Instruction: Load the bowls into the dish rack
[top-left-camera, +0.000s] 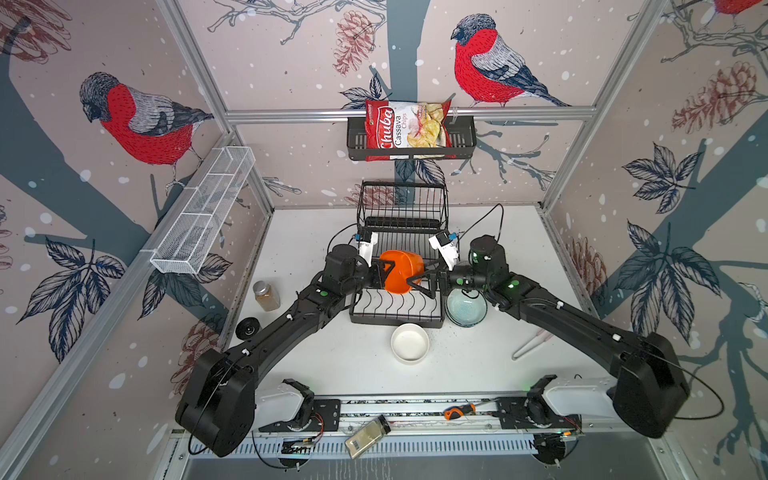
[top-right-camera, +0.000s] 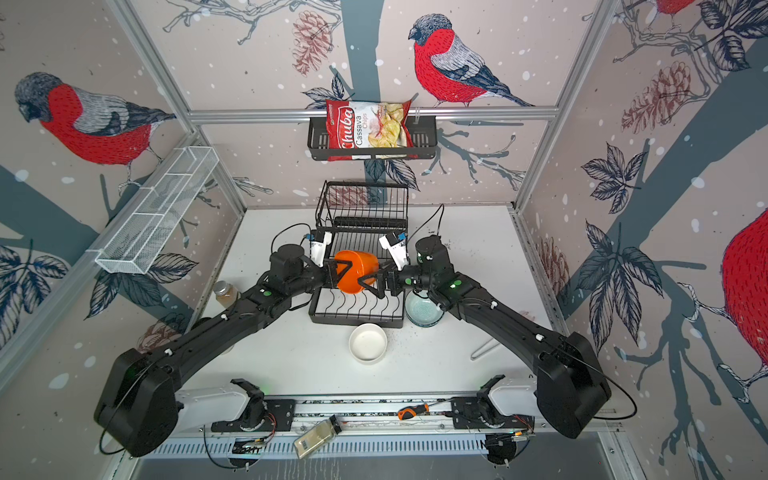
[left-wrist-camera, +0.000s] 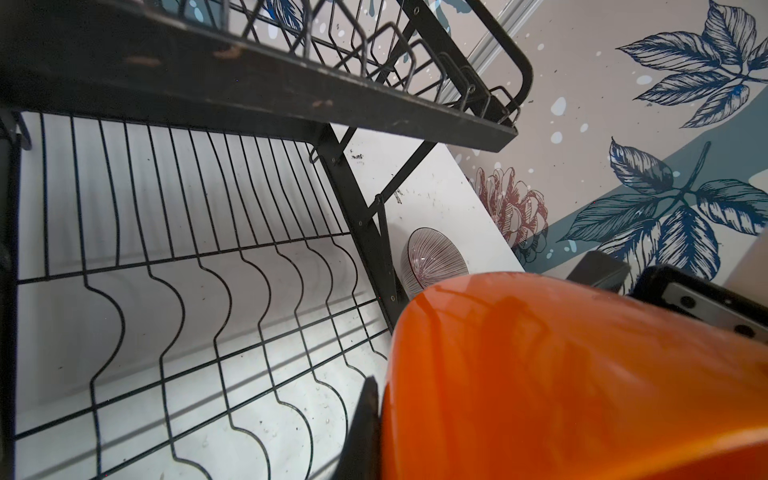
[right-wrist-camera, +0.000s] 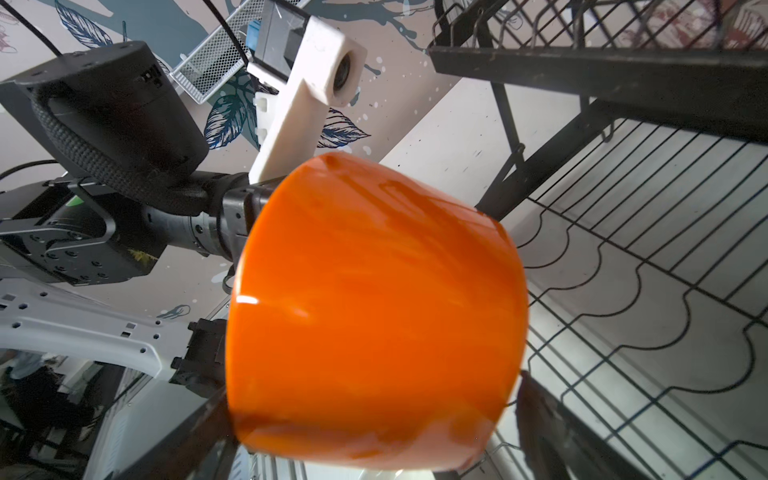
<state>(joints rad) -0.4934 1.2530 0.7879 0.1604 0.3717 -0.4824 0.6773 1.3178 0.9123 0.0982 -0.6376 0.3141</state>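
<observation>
The orange bowl (top-left-camera: 402, 266) hangs in the air on its side over the lower grid of the dish rack (top-left-camera: 395, 321), in front of the raised wire basket. The left gripper (top-left-camera: 386, 271) is pinched tight on the bowl's wall near the rim. In the left wrist view one dark finger (left-wrist-camera: 363, 419) lies against the outside of the orange plastic.

The right gripper (top-left-camera: 422, 285) faces it from the other side with its jaws spread wide. In the right wrist view they flank the bowl's base end, and whether they touch it cannot be told.

Three more bowls sit on the white table (top-left-camera: 332, 357):
- A mint-green bowl (top-left-camera: 466, 311) is just beside the rack's front right corner.
- A plain white bowl (top-left-camera: 410, 343) stands just in front of the rack.
- A striped bowl (left-wrist-camera: 432, 259) stands just beside the rack's upright post in the left wrist view.

On the back wall a black slotted shelf (top-left-camera: 465, 139) holds a red and white bag (top-left-camera: 405, 129) printed "Chuba Cassava Chips". No other writing is legible.
</observation>
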